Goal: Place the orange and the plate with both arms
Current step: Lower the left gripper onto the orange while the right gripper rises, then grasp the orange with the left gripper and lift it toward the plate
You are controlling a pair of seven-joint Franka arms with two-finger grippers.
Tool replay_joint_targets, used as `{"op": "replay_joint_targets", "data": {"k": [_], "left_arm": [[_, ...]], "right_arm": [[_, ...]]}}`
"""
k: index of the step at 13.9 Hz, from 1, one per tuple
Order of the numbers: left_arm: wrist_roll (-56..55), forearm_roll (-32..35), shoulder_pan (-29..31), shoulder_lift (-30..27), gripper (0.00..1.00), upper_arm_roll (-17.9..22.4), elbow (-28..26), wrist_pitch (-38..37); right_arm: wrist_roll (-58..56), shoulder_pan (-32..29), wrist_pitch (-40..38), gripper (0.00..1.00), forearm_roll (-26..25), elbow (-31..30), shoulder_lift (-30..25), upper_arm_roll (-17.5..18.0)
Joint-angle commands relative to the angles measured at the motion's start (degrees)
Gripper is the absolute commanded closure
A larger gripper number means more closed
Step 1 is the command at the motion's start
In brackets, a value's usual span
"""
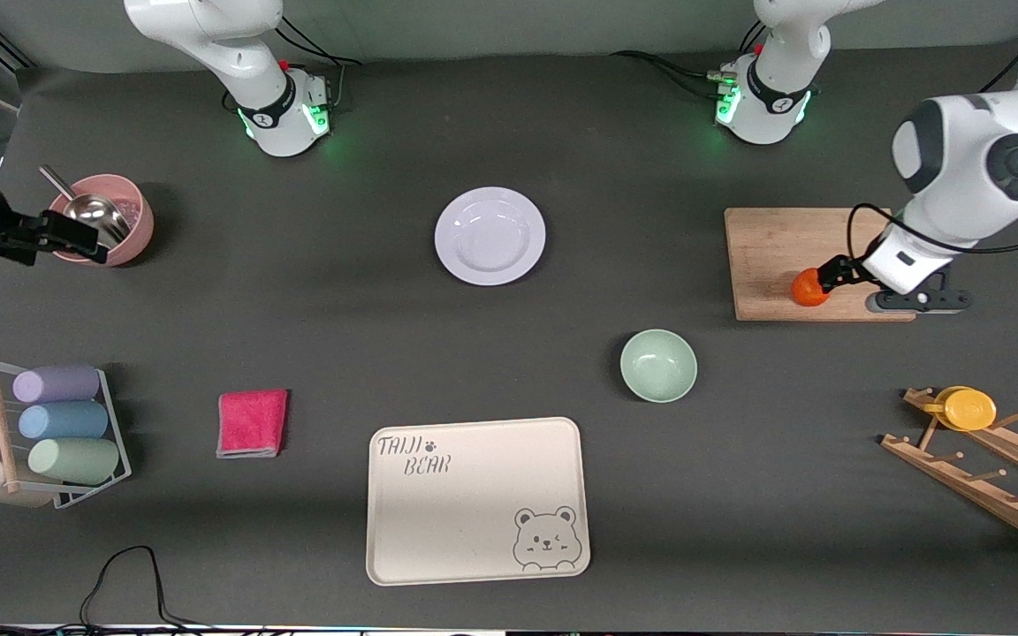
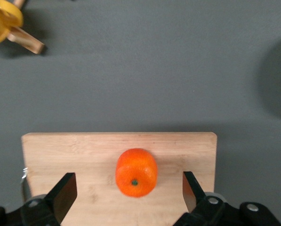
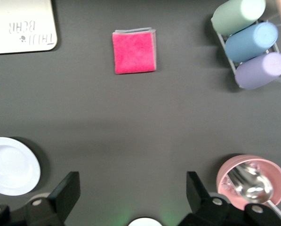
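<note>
Left claw (image 2: 128,193) spread wide above the orange (image 2: 136,172), not yet gripping.
Lower squarely onto the wooden board (image 2: 84,150), then squeeze gently (round fruit rolls); right claw (image 3: 131,195) moves with jaws open, plate (image 1: 490,236) nearby.

The wooden peg rack (image 1: 995,473) runs off the front view's edge at the left arm's end. The left arm's black gripper (image 1: 830,276) hides part of the small bright-orange fruit (image 1: 809,289) there. In the right wrist view, the glossy white plate (image 3: 11,165) is cropped, and so is the beige rectangular bear tray (image 3: 21,24).
</note>
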Motion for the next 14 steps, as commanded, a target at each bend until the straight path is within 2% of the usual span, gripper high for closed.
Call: {"op": "replay_joint_targets", "data": {"k": [1, 4, 8, 11, 13, 14], "left_arm": [[0.7, 0.5, 0.1, 3.1, 0.0, 0.1, -3.5, 5.5], [0.7, 0.6, 0.0, 7.2, 0.0, 0.1, -4.2, 9.1], [0.5, 2.7, 1.8, 11.1, 0.01, 0.2, -4.8, 12.8], [-0.1, 2.8, 1.9, 12.9, 0.02, 0.2, -5.2, 13.7], [-0.7, 2.8, 2.1, 13.4, 0.09, 0.3, -5.3, 13.0], [-0.9, 2.8, 2.1, 13.4, 0.25, 0.3, -5.3, 12.6]], "right_arm": [[5.8, 3.7, 6.2, 0.0, 0.9, -13.4, -10.9, 0.1], [11.9, 7.8, 7.6, 0.0, 0.9, -18.8, -15.1, 0.1], [18.9, 13.4, 7.7, 0.0, 0.9, -21.1, -16.8, 0.1], [19.4, 14.7, 7.9, 0.0, 0.9, -25.0, -19.7, 0.1], [19.3, 14.8, 9.0, 0.0, 0.9, -29.6, -23.0, 0.2], [19.3, 15.2, 8.9, 0.0, 0.9, -31.2, -24.2, 0.2]]}}
